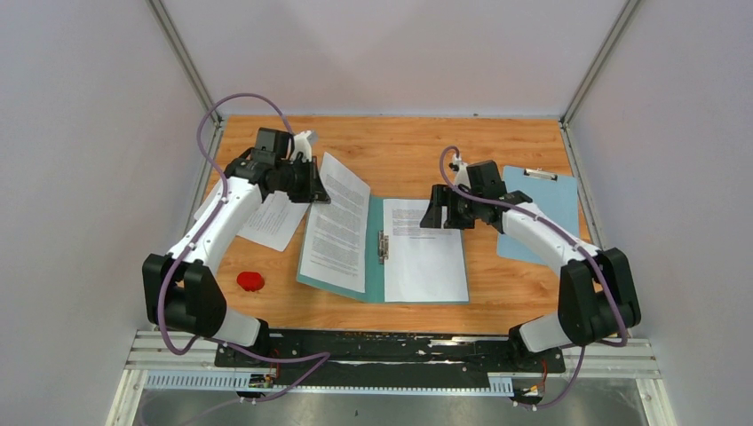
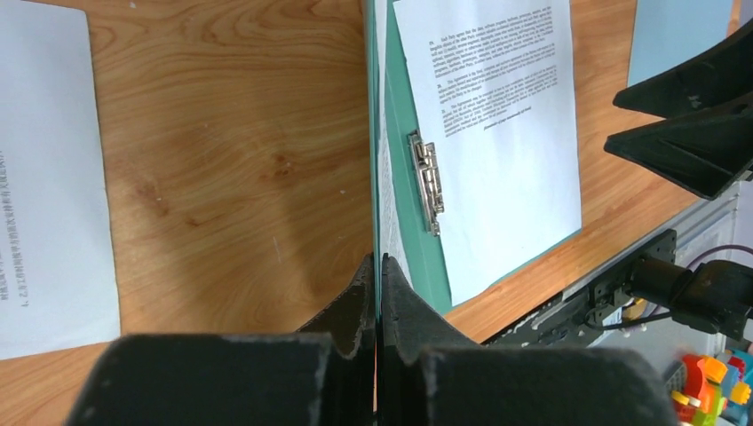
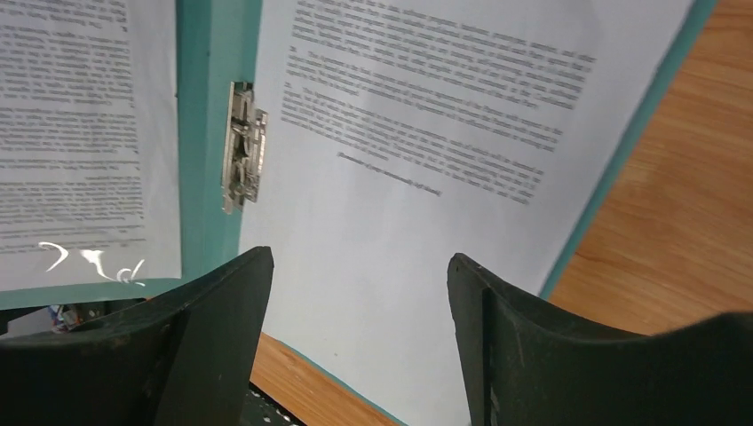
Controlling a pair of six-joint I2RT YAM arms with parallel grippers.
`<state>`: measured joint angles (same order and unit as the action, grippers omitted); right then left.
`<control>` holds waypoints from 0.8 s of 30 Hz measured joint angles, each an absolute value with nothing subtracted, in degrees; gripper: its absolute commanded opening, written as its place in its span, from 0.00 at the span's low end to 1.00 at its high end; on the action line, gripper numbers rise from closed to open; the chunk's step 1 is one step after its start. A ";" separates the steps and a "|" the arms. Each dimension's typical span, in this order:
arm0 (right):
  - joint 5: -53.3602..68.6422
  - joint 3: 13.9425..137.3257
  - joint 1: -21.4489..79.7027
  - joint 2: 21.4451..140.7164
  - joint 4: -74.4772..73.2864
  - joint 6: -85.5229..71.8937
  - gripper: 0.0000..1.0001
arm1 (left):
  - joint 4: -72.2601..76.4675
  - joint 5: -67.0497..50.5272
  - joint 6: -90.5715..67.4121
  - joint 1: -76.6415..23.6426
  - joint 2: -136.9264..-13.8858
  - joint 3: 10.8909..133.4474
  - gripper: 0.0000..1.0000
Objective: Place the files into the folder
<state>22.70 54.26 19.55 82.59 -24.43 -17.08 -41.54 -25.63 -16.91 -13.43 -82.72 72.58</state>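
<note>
Left gripper (image 2: 376,297) clenched on the open folder (image 1: 374,271) — right gripper (image 3: 360,266) spread wide, holding nothing.
The green folder lies mid-table (image 1: 400,146); its left cover is tilted up, pinched at the far edge, a printed sheet (image 1: 337,222) against it; a second sheet (image 1: 426,262) lies flat on the right cover beneath the right gripper; a third sheet (image 1: 275,222) rests on the wood by the left arm — a blue clipboard (image 1: 546,209) far right.

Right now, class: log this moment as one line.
left end effector: shut on folder, left cover lifted | right end effector: open over right sheet | loose sheet: outside folder, under left arm
</note>
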 measured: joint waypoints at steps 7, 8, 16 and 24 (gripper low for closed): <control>18.96 48.56 17.54 78.85 -25.39 -14.59 0.67 | -43.24 -27.75 -17.47 -13.41 -82.35 74.59 0.38; 18.96 47.68 17.37 79.02 -25.23 -14.46 0.66 | -42.02 -29.50 -18.55 -13.41 -82.32 74.28 0.40; 18.96 41.15 16.29 80.44 -18.57 -14.35 0.60 | -26.17 -42.54 -30.02 -13.41 -81.38 68.03 0.51; 19.44 40.03 16.19 83.61 -13.56 -14.87 0.59 | -7.97 -48.95 -43.77 -14.66 -81.41 62.13 0.57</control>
<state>19.44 40.03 16.19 83.61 -13.56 -14.87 -7.97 -48.95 -43.77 -14.66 -81.41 62.13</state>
